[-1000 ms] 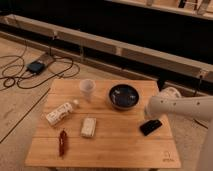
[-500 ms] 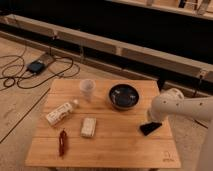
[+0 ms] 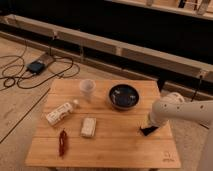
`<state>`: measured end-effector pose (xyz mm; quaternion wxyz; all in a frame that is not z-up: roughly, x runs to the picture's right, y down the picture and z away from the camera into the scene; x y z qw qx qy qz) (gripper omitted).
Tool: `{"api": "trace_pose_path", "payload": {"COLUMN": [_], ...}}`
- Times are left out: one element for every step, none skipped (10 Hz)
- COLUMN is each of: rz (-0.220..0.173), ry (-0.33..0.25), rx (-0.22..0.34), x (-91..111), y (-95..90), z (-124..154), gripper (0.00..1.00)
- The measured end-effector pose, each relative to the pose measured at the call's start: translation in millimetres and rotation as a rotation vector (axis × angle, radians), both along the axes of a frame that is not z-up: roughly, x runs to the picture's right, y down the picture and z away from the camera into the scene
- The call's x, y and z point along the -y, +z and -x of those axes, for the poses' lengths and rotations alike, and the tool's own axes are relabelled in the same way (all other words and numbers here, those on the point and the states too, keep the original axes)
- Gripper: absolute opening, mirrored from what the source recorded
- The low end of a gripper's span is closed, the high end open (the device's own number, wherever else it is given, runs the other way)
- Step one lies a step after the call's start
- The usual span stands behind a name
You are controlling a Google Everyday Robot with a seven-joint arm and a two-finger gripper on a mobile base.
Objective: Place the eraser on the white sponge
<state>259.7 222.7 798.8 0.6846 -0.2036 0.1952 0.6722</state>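
The eraser (image 3: 146, 131) is a flat black block on the right side of the wooden table (image 3: 115, 150); only its lower left end shows. My white arm reaches in from the right, and the gripper (image 3: 151, 125) sits directly over the eraser, covering most of it. The white sponge (image 3: 88, 127), a cream rounded pad, lies flat near the table's middle, well left of the gripper, with nothing on it.
A dark round bowl (image 3: 123, 95) stands just behind the gripper. A clear cup (image 3: 87, 89) stands at the back, a white labelled bottle (image 3: 61, 112) lies at the left, and a red object (image 3: 63, 142) lies front left. Cables and a small box (image 3: 36, 66) lie on the floor.
The arm has come down and towards the front over the eraser, which showed fully a second ago and is now mostly covered. Nothing else on the table moved.
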Motion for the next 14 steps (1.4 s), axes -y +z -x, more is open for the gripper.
{"api": "trace_pose_path", "payload": {"rz": [0.005,0.008,0.012,0.020,0.023,0.027,0.029,0.032,0.035,0.037,0.037,0.032,0.026,0.017], "ry": [0.010,0.018,0.025,0.034,0.037,0.041,0.042,0.041,0.040,0.040,0.041,0.043,0.047,0.053], "rx": [-0.001,-0.001,0.000,0.000,-0.001,-0.003,-0.006,-0.008,-0.009,-0.010,-0.009,-0.006,-0.002,0.006], "x": [-4,-8,-12,-17,-19,-20,-21,-21,-22,-22,-22,-20,-19,-17], "y": [0.3,0.9,2.3,3.4,3.6,3.5,3.1,2.3,2.1,3.4,5.0,7.7,12.0,18.9], "z": [2,3,5,6,6,5,3,1,0,-2,-2,-2,-2,-1], "gripper": [0.66,0.66,0.66,0.66,0.66,0.66,0.66,0.66,0.66,0.66,0.66,0.66,0.66,0.66]}}
